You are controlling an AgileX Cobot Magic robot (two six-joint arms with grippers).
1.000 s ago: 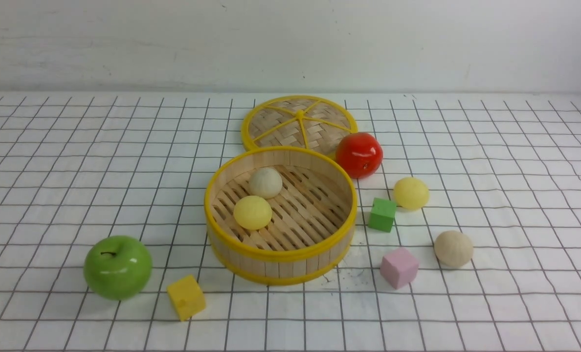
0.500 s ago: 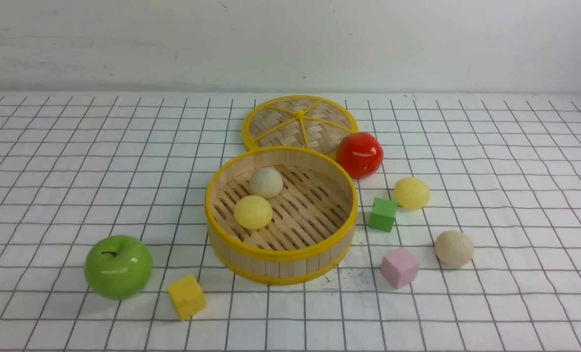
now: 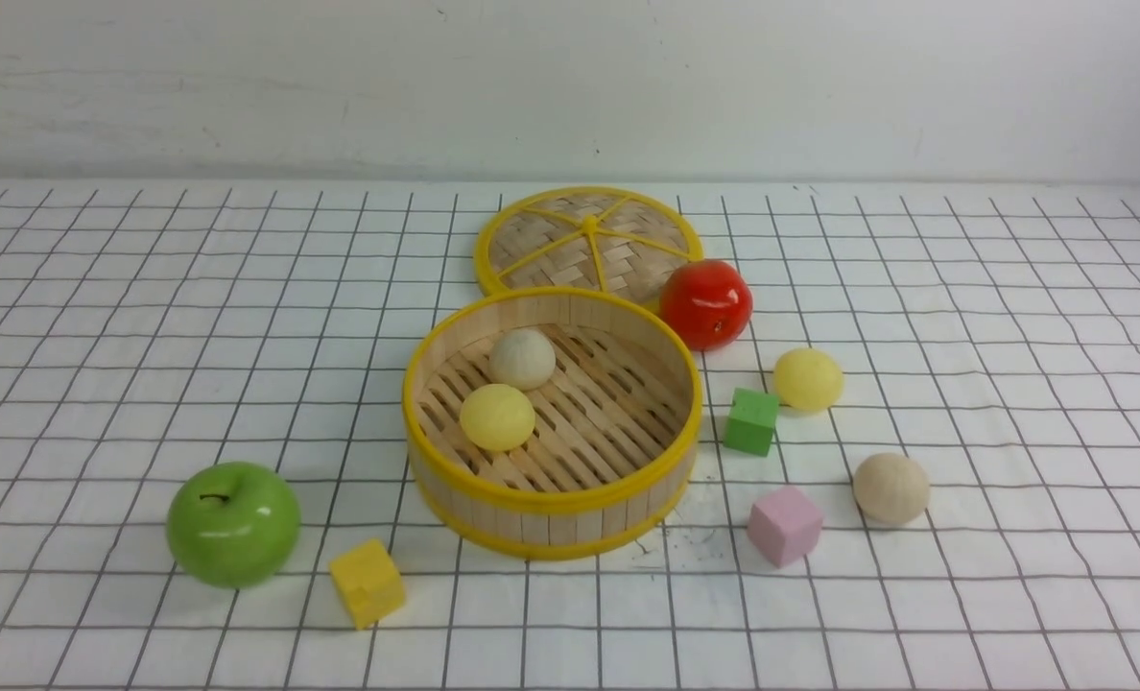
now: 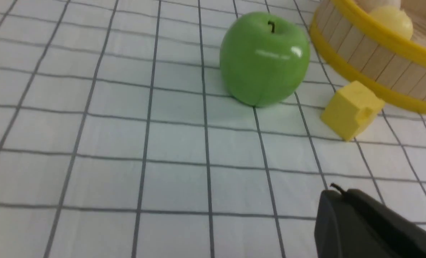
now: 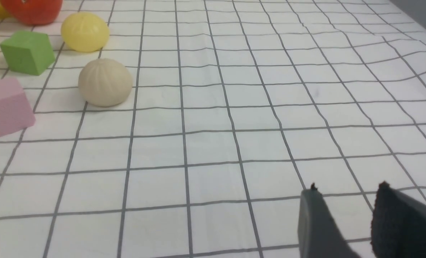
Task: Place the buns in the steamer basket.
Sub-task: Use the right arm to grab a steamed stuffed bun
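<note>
- Your left gripper (image 4: pixel 336 195) sat nearest you, off the near-left side of the steamer basket (image 3: pixel 551 518). Its jaws were pressed together on nothing, over the gridded cloth (image 3: pixel 148 336).
- Your right gripper (image 5: pixel 348 191) was off the basket's near-right side. Its jaws were spread, with only cloth showing between them.
- The yellow cube (image 3: pixel 367 583) lay near the basket's near-left wall without touching it. The green apple (image 3: pixel 232 524) stood further left of the basket.
- The pink cube (image 3: pixel 784 524) lay to the basket's near right. The outer beige bun (image 3: pixel 890 488) rested on the cloth further right, well outside the basket.
- Inside the basket, the inner yellow bun (image 3: pixel 497 416) sat on the slats in the left half. The inner beige bun (image 3: pixel 522 358) sat close behind it; you could not tell whether they touched.
- The green cube (image 3: pixel 750 420) stood just beside the basket's right wall. The outer yellow bun (image 3: pixel 807 378) lay on the cloth further right, outside the basket.
- The red apple (image 3: pixel 705 303) stood at the basket's far right.
- The woven lid (image 3: pixel 580 240) lay flat behind the basket, its near edge hidden by the basket's far rim.
</note>
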